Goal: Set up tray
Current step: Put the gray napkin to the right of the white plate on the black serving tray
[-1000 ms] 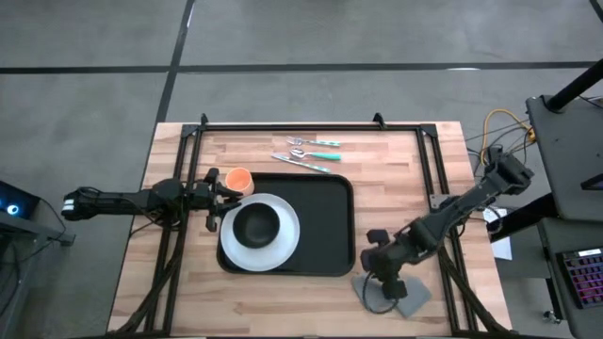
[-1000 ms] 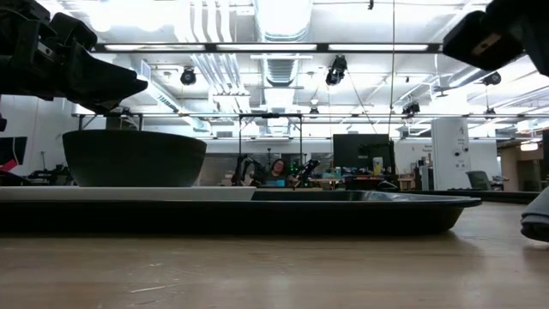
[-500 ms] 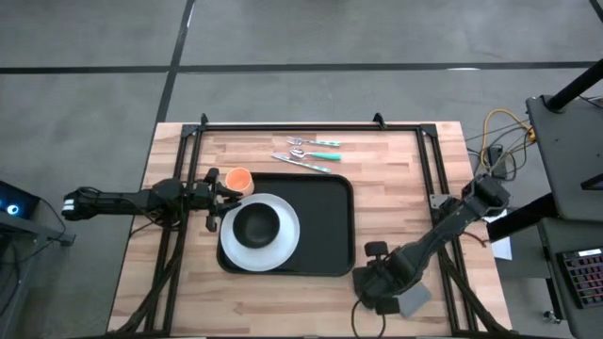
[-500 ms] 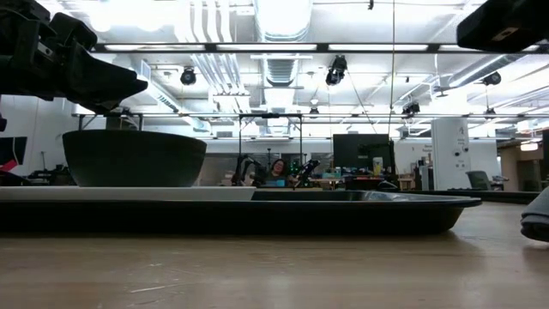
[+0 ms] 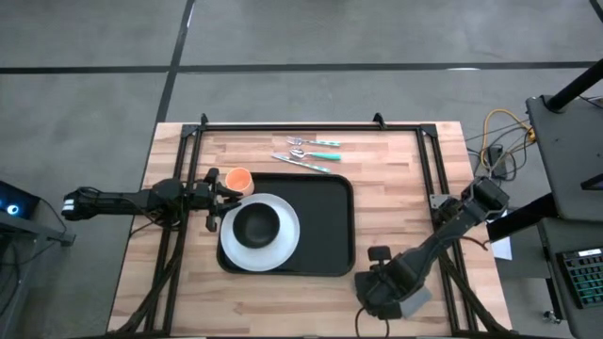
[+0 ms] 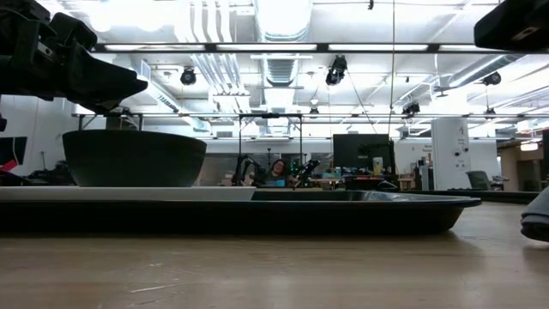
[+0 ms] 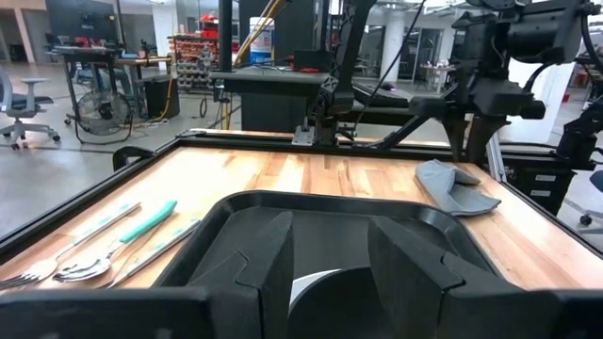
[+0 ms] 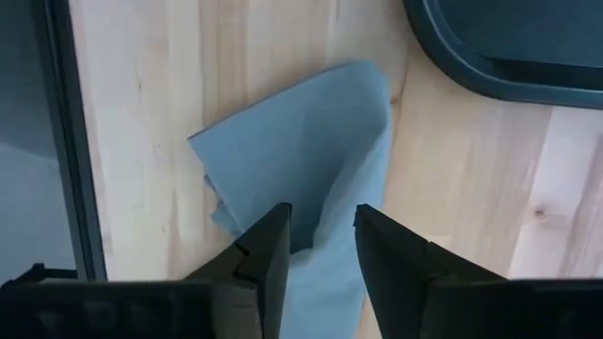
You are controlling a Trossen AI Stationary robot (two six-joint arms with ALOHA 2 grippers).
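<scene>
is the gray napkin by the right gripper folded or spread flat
Folded. In the right wrist view the gray-blue napkin lies in overlapping layers with a pointed flap, on the wooden table just off the tray corner.

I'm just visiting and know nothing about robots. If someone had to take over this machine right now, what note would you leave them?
Left end effector: open, empty, at the tray's left edge beside the orange cup.
Right end effector: fingers apart, pointing down over the folded blue-grey napkin on the table just off the tray's near right corner; nothing held.
Done: white plate with black bowl sits on the left part of the tray.
Left: napkin and cutlery are both off the tray.
</scene>
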